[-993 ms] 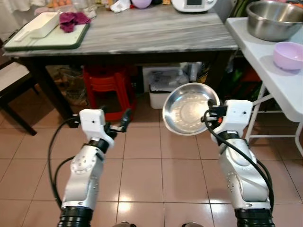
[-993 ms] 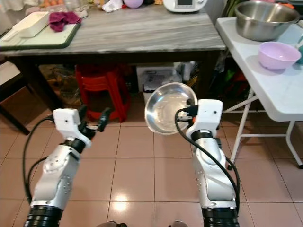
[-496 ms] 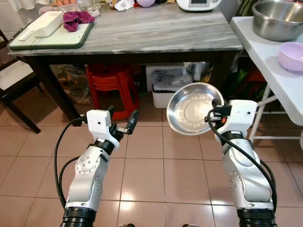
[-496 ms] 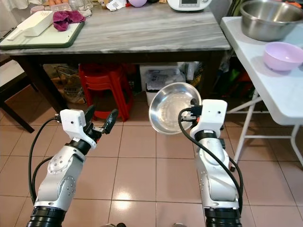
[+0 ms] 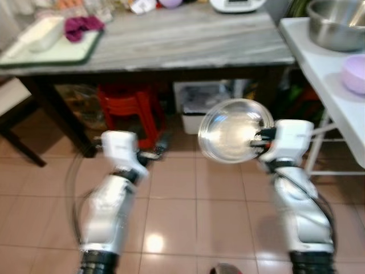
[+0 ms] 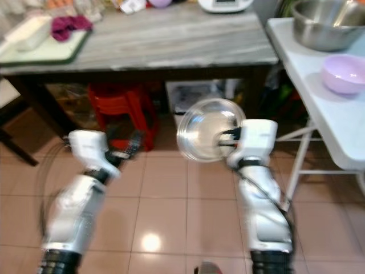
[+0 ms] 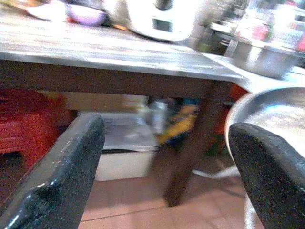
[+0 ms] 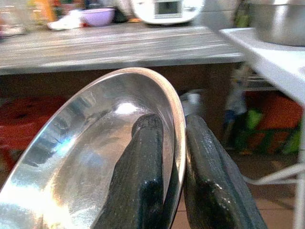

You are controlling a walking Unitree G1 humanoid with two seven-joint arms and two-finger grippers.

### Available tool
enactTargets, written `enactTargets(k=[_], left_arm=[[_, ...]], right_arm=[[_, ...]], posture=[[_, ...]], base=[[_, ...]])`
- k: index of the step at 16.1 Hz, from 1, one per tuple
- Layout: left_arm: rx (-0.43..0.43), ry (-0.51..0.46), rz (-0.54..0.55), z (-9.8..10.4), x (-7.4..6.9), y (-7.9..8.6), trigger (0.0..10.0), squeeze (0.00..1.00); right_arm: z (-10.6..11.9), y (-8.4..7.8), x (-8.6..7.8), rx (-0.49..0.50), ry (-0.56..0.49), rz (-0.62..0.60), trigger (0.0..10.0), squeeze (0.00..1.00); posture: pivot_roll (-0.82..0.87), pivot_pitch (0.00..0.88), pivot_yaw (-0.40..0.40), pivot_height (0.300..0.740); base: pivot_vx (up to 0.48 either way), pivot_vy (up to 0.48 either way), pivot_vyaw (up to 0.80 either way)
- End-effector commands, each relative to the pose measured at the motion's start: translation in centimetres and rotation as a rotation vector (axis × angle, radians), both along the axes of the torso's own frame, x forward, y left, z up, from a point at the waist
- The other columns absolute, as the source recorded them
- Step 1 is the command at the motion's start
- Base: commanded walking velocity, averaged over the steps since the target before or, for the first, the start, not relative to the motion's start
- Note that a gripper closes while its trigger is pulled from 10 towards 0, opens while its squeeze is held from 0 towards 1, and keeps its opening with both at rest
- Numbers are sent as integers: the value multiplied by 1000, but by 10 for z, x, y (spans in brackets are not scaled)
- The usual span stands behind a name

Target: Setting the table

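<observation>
We hold the steel bowl (image 5: 235,130) tilted on edge above the tiled floor (image 5: 188,217), its rim pinched between the two fingers of our right gripper (image 8: 174,157), one finger inside, one outside. Our left gripper (image 5: 153,153) hangs beside it with fingers spread wide, grasping nothing. Ahead stands the marble-topped table (image 5: 171,40), red stools (image 5: 131,108) beneath. To our right, a white folding table (image 5: 325,74) carries a lilac bowl (image 5: 355,73) and a big steel basin (image 5: 336,25).

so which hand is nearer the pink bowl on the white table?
Right. The right hand, pinching the steel bowl rim, is below-left of the pink bowl; the left hand is much farther left.
</observation>
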State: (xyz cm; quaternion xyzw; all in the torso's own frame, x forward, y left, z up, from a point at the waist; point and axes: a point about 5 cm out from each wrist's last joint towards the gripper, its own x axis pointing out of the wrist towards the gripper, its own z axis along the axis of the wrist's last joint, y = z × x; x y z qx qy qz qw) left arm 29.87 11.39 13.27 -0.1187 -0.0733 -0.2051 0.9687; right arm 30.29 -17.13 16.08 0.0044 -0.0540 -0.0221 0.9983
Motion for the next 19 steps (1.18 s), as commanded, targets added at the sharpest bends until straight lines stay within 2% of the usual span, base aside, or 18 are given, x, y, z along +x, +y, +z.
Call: enactTargets(k=[1,10,15,19], left_arm=[[15,-2,36,0,0,14,10000,0],[16,-2,20,-1,-1,10,10000,0],[16,0,12,-1,0,7,10000,0],[17,-1,8,0,0,6,10000,0]], right_arm=[[5,12,0,14,-26,41,10000,0],[5,11,-1,17,-26,35,10000,0],[5,9,1,44,-23,21,10000,0],[4,9,1,48,-20,16,10000,0]], posture=[[-153,142,45,740],[-153,142,45,740],[-164,145,45,740],[-164,144,47,740]], base=[[480,0,587],[396,0,511],[404,0,0],[350,0,-661]])
